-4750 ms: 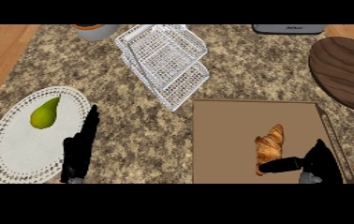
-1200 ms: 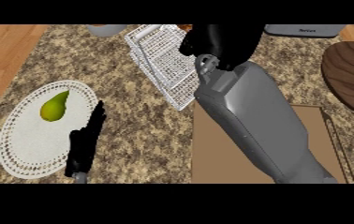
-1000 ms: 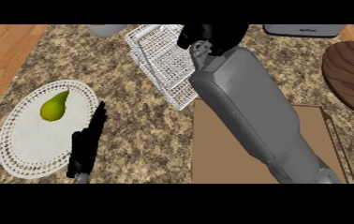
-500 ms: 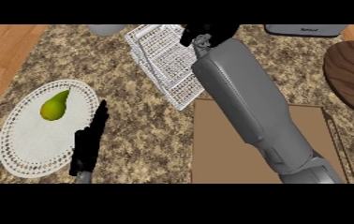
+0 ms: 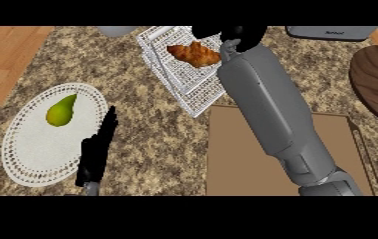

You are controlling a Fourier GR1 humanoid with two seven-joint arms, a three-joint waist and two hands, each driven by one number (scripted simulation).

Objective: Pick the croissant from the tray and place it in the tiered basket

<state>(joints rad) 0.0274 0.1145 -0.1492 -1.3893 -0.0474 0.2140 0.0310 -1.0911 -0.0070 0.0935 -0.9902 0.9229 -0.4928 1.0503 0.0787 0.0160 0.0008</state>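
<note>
Placing the croissant point(image 5: 193, 54) in the tiered basket point(image 5: 186, 92) looks nearly done. Whether the right hand point(image 5: 240, 33) grips or has released cannot be told; next, it withdraws clear.

A croissant point(image 5: 193, 54) lies in the tiered basket point(image 5: 184, 85) at the bench's point(image 5: 148, 133) far side, just before the right hand point(image 5: 236, 33). Left of the left hand's point(image 5: 94, 155) fingers point(image 5: 109, 122) sits a plate point(image 5: 33, 153) bearing a pear point(image 5: 60, 111); to their right, the tray point(image 5: 240, 163).
</note>
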